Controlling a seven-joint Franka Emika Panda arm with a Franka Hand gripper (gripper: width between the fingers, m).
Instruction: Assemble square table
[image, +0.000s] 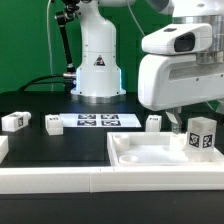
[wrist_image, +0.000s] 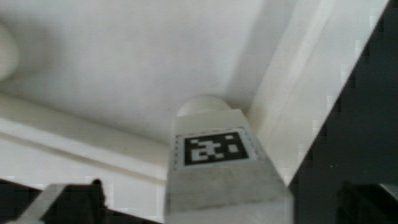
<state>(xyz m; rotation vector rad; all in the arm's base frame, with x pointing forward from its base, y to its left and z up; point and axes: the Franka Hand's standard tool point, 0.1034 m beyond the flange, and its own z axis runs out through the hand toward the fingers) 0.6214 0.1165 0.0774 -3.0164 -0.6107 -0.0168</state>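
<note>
The white square tabletop (image: 140, 152) lies near the front, rim up, on the exterior view's right. One white tagged leg (image: 203, 134) stands upright in its near right corner. In the wrist view that leg (wrist_image: 222, 150) rises from the rim's corner (wrist_image: 267, 60) toward the camera. My gripper (image: 192, 122) hangs over it, open. Its dark fingers (wrist_image: 71, 205) stand on either side of the leg (wrist_image: 217, 205), and a gap shows on at least one side. Three more legs lie on the black table: two at the left (image: 14, 121) (image: 52, 124) and one near the middle (image: 154, 122).
The marker board (image: 95, 121) lies flat in front of the robot base (image: 97, 60). A long white border wall (image: 60, 180) runs along the front edge. A green backdrop closes the back.
</note>
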